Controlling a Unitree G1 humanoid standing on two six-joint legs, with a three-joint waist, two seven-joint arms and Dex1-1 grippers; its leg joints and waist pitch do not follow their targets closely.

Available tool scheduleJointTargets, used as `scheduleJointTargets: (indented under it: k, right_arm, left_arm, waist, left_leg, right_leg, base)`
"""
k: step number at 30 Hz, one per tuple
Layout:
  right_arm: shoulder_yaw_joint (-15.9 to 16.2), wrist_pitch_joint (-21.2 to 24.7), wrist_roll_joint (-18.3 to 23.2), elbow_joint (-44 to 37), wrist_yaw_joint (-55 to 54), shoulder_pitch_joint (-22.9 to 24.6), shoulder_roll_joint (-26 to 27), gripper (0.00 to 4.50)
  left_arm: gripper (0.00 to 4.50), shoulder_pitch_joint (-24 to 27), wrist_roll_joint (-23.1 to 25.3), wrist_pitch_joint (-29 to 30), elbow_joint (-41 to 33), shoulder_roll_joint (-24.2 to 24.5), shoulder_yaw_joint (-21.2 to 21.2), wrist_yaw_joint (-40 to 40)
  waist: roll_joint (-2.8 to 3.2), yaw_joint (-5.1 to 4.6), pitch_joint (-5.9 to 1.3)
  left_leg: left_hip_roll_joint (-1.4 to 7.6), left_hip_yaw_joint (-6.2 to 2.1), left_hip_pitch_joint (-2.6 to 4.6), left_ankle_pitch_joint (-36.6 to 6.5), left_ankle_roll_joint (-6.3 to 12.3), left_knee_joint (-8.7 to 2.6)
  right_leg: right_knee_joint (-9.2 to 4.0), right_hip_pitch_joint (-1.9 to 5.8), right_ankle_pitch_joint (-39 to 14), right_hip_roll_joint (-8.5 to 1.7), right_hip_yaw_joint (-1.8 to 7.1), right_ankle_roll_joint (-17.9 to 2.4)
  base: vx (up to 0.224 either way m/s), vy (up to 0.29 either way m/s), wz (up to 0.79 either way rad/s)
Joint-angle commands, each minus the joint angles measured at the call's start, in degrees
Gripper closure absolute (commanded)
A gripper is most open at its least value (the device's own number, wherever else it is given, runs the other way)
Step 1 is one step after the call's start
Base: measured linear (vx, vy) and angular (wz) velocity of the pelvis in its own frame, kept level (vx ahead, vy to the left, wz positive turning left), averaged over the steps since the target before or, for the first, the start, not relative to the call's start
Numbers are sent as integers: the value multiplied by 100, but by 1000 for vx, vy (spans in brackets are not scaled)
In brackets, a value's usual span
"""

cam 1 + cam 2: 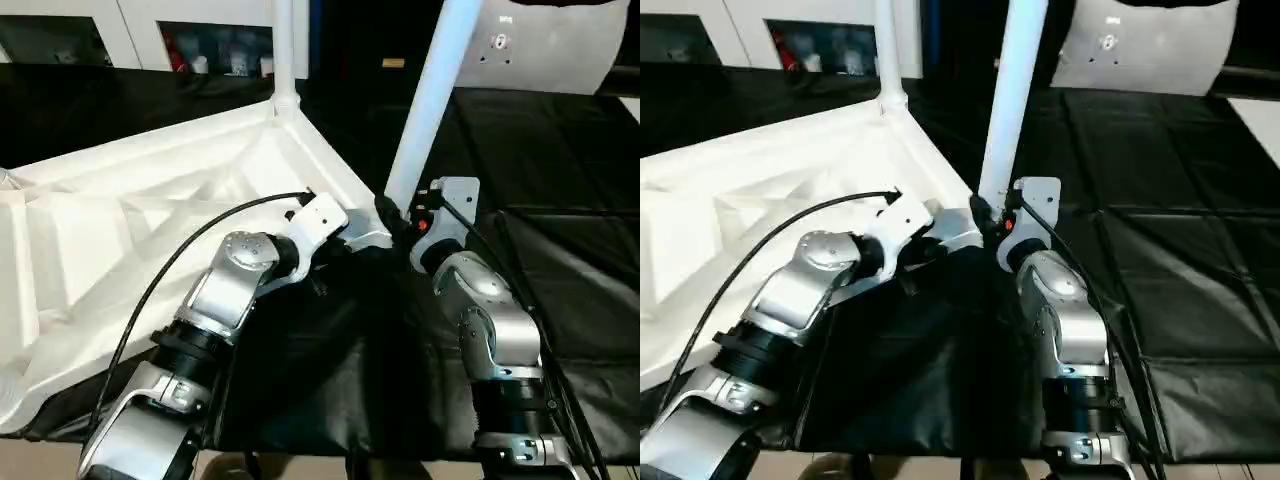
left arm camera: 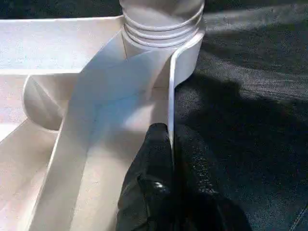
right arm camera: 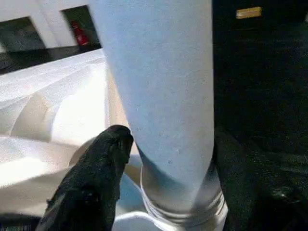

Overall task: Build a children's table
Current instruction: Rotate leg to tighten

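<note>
The white tabletop [image 1: 150, 200] lies upside down on black cloth, ribbed underside up. One white leg [image 1: 283, 50] stands upright in the far corner socket. A second leg [image 1: 430, 100] rises from the near right corner, leaning to the right. My left gripper [image 2: 171, 132] is shut on the tabletop's thin rim wall, a little way from that corner's ringed socket [image 2: 161, 19]. My right gripper [image 3: 168, 144] closes around the base of the leaning leg [image 3: 163, 86], one black finger [image 3: 96, 183] on each side, just above the leg's ringed collar.
Black cloth [image 1: 560, 200] covers the work surface to the right and front. A white cabinet with glass doors [image 1: 150, 30] stands behind the tabletop. A white panel [image 1: 550, 45] sits at the back right. A black cable [image 1: 180, 250] runs along my left forearm.
</note>
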Motion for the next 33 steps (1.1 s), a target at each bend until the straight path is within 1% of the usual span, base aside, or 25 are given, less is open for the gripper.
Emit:
scheduleJointTargets:
  k: [1,3,4,7,8,9,10,11,12,14,15,16,17,18,19,20,21,23,24,26,27,28,30,31,33]
  right_arm:
    - [507,2,281,-32,816,183,-147,130]
    - [412,-33,334,-27,972,194,-281,108]
    - [342,-75,402,-23,1194,200,-444,87]
    - [271,-197,567,-6,1983,226,-993,75]
    - [341,-252,652,-42,2603,263,-1379,59]
    - [407,-307,671,-61,2856,287,-1529,46]
    - [511,-370,685,-85,3199,324,-1731,41]
    - [532,-383,687,-90,3266,331,-1771,37]
    - [532,-383,687,-90,3266,331,-1771,28]
    - [711,-538,687,-46,3843,363,-2137,28]
    - [866,-735,657,43,4382,364,-2460,28]
    - [929,-825,665,142,4679,325,-2623,28]
    - [941,-842,673,170,4757,312,-2658,28]
    - [954,-891,698,240,4891,265,-2708,28]
    - [988,-1076,708,412,5171,148,-2796,28]
    - [993,-1104,707,437,5201,131,-2807,28]
    - [1014,-1160,706,544,5311,56,-2844,28]
    - [1066,-1190,706,665,5499,-33,-2895,28]
    - [1121,-1209,738,722,5627,-76,-2938,28]
    - [1169,-1196,783,745,5747,-100,-2970,28]
    - [1225,-1160,860,793,5991,-144,-3005,45]
    - [1225,-1160,860,793,5991,-144,-3005,45]
    - [1289,-1090,940,821,6255,-181,-3023,67]
    - [1332,-1042,974,825,6378,-197,-3034,74]
    - [1403,-981,1006,828,6547,-217,-3055,82]
  left_arm:
    - [450,21,-67,-409,-212,93,-179,-158]
    - [450,101,-73,-443,-262,192,-166,-246]
    - [450,191,-104,-529,-317,301,-157,-378]
    - [450,429,-172,-720,-426,643,-134,-746]
    - [450,535,-213,-811,-444,860,-156,-1002]
    - [450,566,-243,-936,-444,934,-178,-1109]
    - [450,603,-301,-1020,-450,1009,-191,-1255]
    - [450,610,-313,-1035,-451,1024,-193,-1284]
    - [450,610,-313,-1035,-451,1024,-193,-1284]
    - [450,682,-426,-1189,-487,1210,-253,-1611]
    - [450,747,-511,-1365,-521,1421,-341,-2000]
    - [450,780,-557,-1589,-536,1567,-410,-2289]
    - [450,788,-575,-1650,-540,1605,-427,-2374]
    - [450,795,-638,-1722,-535,1648,-423,-2508]
    - [450,784,-736,-1920,-486,1763,-430,-2808]
    - [450,780,-744,-1938,-479,1779,-433,-2845]
    - [450,761,-773,-1984,-460,1846,-446,-2989]
    - [450,732,-815,-2050,-446,1929,-465,-3187]
    - [450,711,-842,-2086,-432,1977,-485,-3281]
    - [450,691,-861,-2137,-420,2013,-508,-3359]
    - [450,660,-915,-2236,-383,2067,-545,-3507]
    - [450,660,-915,-2236,-383,2067,-545,-3507]
    - [450,638,-938,-2303,-357,2112,-582,-3681]
    - [450,630,-936,-2333,-347,2143,-607,-3763]
    - [450,620,-934,-2384,-327,2185,-628,-3843]
  waist:
    - [10,19,-394]
    - [-2,12,-387]
    - [-6,5,-375]
    - [-12,-13,-360]
    - [-21,-15,-356]
    - [-19,-15,-354]
    - [-38,-22,-342]
    - [-26,-13,-337]
    - [-26,-13,-337]
    - [-32,-14,-342]
    - [-27,9,-347]
    - [-37,1,-336]
    - [-32,-7,-327]
    - [-15,1,-332]
    - [-26,16,-340]
    - [-21,21,-343]
    - [-9,57,-342]
    - [-6,79,-350]
    - [-23,88,-351]
    - [-2,130,-350]
    - [-19,154,-355]
    - [-19,154,-355]
    - [-25,169,-363]
    - [-37,168,-359]
    - [-28,175,-356]
  left_leg:
    - [115,-1,26,-813,530,-287]
    - [121,4,16,-882,551,-286]
    - [119,6,10,-913,553,-289]
    - [131,-4,11,-1059,550,-291]
    - [125,-2,9,-1089,562,-286]
    - [130,-7,11,-1091,558,-292]
    - [140,-2,9,-1158,564,-296]
    - [143,-3,26,-1202,567,-295]
    - [143,-3,26,-1202,567,-295]
    - [150,-7,24,-1180,542,-299]
    - [148,-25,26,-1217,554,-300]
    - [161,-10,29,-1240,594,-300]
    - [155,-8,23,-1299,610,-302]
    - [158,-3,40,-1310,606,-299]
    - [157,-2,46,-1303,605,-295]
    - [162,-5,48,-1275,595,-297]
    - [190,20,100,-1233,593,-294]
    - [197,4,77,-1151,589,-307]
    - [201,12,75,-1112,598,-300]
    - [209,22,97,-1114,601,-297]
    - [203,23,81,-1083,626,-294]
    - [203,23,81,-1083,626,-294]
    - [198,26,62,-1025,629,-286]
    - [201,27,56,-1030,630,-285]
    - [207,27,60,-1051,613,-287]
  right_leg:
    - [-354,409,-1081,-317,224,-1168]
    - [-356,417,-1123,-322,229,-1189]
    - [-367,417,-1186,-324,228,-1187]
    - [-394,421,-1550,-332,222,-1129]
    - [-403,414,-1670,-329,216,-1113]
    - [-403,414,-1716,-331,216,-1103]
    - [-425,400,-1847,-333,216,-1070]
    - [-433,389,-1994,-343,220,-1036]
    - [-433,389,-1994,-343,220,-1036]
    - [-434,375,-2051,-339,219,-1040]
    - [-434,391,-2091,-345,205,-1042]
    - [-430,373,-2022,-346,222,-1080]
    - [-438,369,-2078,-342,219,-1084]
    - [-440,362,-2096,-349,224,-1087]
    - [-444,352,-2147,-352,219,-1120]
    - [-437,352,-2136,-359,222,-1129]
    - [-426,311,-1942,-342,233,-1225]
    - [-383,342,-1806,-344,225,-1281]
    - [-367,343,-1668,-342,229,-1319]
    - [-358,340,-1611,-345,232,-1357]
    - [-347,360,-1571,-349,228,-1365]
    - [-347,360,-1571,-349,228,-1365]
    - [-337,376,-1541,-356,224,-1366]
    - [-338,375,-1568,-357,224,-1356]
    - [-339,367,-1641,-356,222,-1346]
  base:
    - [0,0,0]
    - [0,0,0]
    - [0,0,0]
    - [0,0,0]
    - [0,0,0]
    - [0,0,0]
    - [0,0,0]
    - [0,0,0]
    - [0,0,0]
    - [0,0,0]
    - [0,0,0]
    - [0,0,0]
    - [0,0,0]
    - [0,0,0]
    - [0,0,0]
    - [0,0,0]
    - [0,0,0]
    - [0,0,0]
    - [0,0,0]
    - [0,0,0]
    - [0,0,0]
    - [0,0,0]
    - [0,0,0]
    - [0,0,0]
    - [0,0,0]
